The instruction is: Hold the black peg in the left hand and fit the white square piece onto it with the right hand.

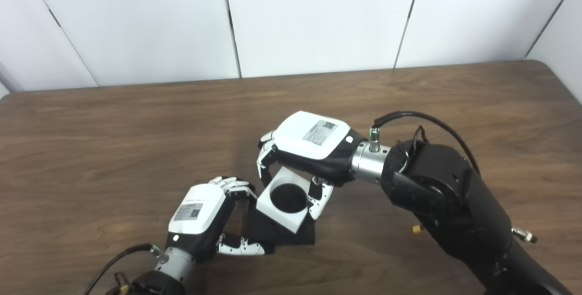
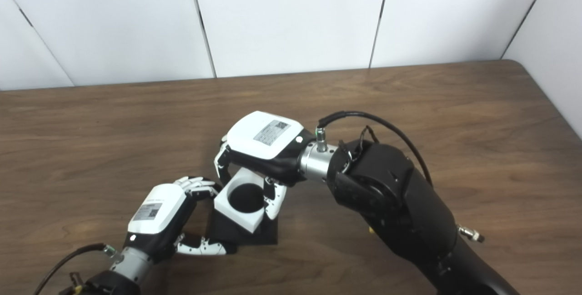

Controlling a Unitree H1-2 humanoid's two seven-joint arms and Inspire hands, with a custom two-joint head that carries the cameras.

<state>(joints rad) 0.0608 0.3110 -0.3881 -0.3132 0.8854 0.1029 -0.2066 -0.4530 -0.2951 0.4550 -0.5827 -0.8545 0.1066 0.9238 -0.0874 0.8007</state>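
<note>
1. Bench (image 1: 136, 127): we log a brown wood-grain top beneath both hands, white wall panels behind it. Apart from the pieces listed here, nothing else rests on it near either hand.

2. Right hand (image 1: 313, 142): the arm enters from the lower right, palm down. Its fingers (image 1: 265, 158) curl round the far edge of the white square piece and its thumb (image 1: 318, 199) presses the near edge, so we record it as closed on that piece.

3. Left hand (image 1: 200, 211): lower left of the right hand, fingertips close to the white piece's left side. The fingers reach over the top of the black part and the thumb (image 1: 241, 246) lies along its lower edge. We read this as a grip on the black peg; how firm it is we cannot tell.

4. Black peg (image 1: 286, 233): only the dark square base shows, directly under the right hand and at the left hand's fingertips. We cannot tell whether it rests on the bench or is lifted.

5. White square piece (image 1: 284, 197): held between the right hand's fingers and thumb, tilted, over the black base. Its round hole looks dark; we cannot tell whether the peg fills it.

Progress, in our judgement: both grasps done, the 2 parts brought together. Left to do: level the piece and seat it flush.
</note>
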